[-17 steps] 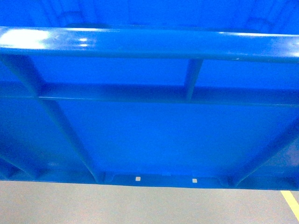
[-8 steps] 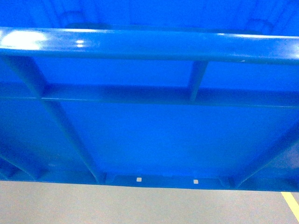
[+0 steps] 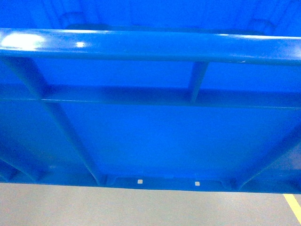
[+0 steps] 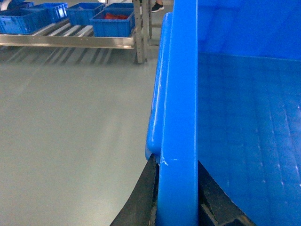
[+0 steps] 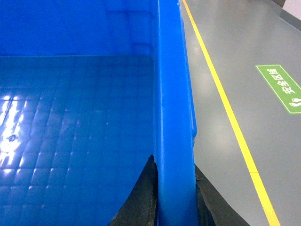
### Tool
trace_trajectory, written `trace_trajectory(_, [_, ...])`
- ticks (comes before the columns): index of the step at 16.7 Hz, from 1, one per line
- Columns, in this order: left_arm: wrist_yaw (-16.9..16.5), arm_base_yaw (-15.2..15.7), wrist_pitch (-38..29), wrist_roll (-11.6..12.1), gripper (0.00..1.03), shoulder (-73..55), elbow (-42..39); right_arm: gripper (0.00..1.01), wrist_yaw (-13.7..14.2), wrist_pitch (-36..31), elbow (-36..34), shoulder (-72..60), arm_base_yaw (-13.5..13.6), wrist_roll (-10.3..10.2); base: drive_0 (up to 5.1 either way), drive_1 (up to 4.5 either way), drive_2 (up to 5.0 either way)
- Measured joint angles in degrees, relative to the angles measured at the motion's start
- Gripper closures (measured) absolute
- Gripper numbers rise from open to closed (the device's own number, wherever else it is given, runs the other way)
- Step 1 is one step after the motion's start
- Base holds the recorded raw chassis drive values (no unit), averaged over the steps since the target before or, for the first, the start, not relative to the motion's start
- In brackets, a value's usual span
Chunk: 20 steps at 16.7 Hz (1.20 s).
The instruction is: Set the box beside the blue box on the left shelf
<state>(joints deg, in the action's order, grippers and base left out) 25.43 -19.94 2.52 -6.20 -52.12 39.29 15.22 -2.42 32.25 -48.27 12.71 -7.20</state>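
Note:
The box [image 3: 150, 136], a large bright blue ribbed crate, fills the head view, with its thick rim [image 3: 150, 44] across the top. My left gripper [image 4: 175, 162] is shut on the box's left wall [image 4: 178, 94], one black finger on each side. My right gripper [image 5: 174, 162] is shut on the right wall [image 5: 171, 94] in the same way. The box's inside [image 5: 75, 117] holds nothing. The left shelf [image 4: 70, 31], grey rails with white rollers, lies far off at the upper left of the left wrist view. Several smaller blue boxes stand on it, the nearest [image 4: 112, 24] with something red inside.
Bare grey floor [image 4: 70, 132] stretches between me and the shelf. A shelf post [image 4: 138, 33] stands at its right end, with a person's shoe [image 4: 157, 6] beyond. On the right run a yellow floor line [image 5: 225, 103] and a green floor sign [image 5: 282, 87].
In the head view the box's wall has drifted slightly to the right. Both grippers keep their hold on its walls.

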Motion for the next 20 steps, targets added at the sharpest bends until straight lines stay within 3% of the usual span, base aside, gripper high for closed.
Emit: trace_trajectory(20, [0.0, 0.11, 0.09, -0.02, 0.93, -0.02, -0.02, 0.91, -0.02, -0.13, -0.02, -0.13, 0.0, 0.15, 0.0, 4.32, -4.2])
